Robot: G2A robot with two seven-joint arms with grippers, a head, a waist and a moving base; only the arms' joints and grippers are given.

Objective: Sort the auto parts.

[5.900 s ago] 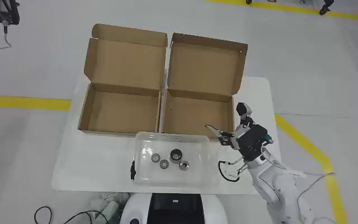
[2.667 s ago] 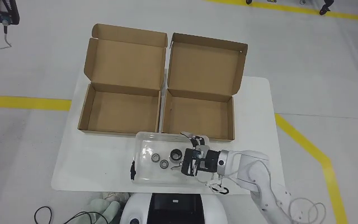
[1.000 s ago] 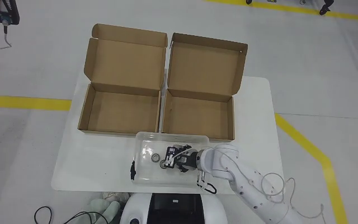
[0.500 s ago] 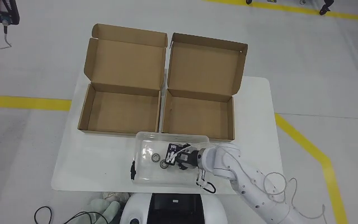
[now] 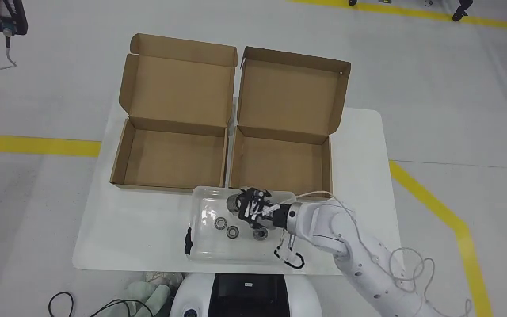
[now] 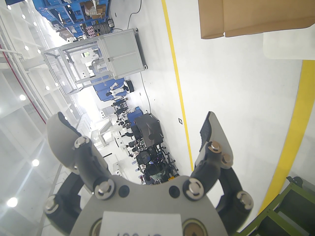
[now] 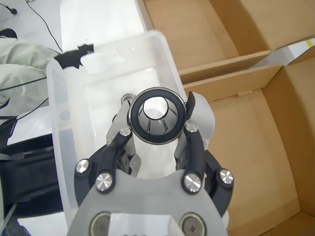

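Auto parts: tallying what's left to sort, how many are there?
4: three loose parts lie in the clear bin; the right gripper holds a sleeve over it. Others may hide under the arm.

White table [image 5: 360, 150] on grey floor, with one yellow floor line [image 5: 47, 146] at its 9 o'clock and another [image 5: 432, 203] at 4 o'clock. Pale green cloth [image 5: 154, 287] bunched at the table's 7 o'clock edge.
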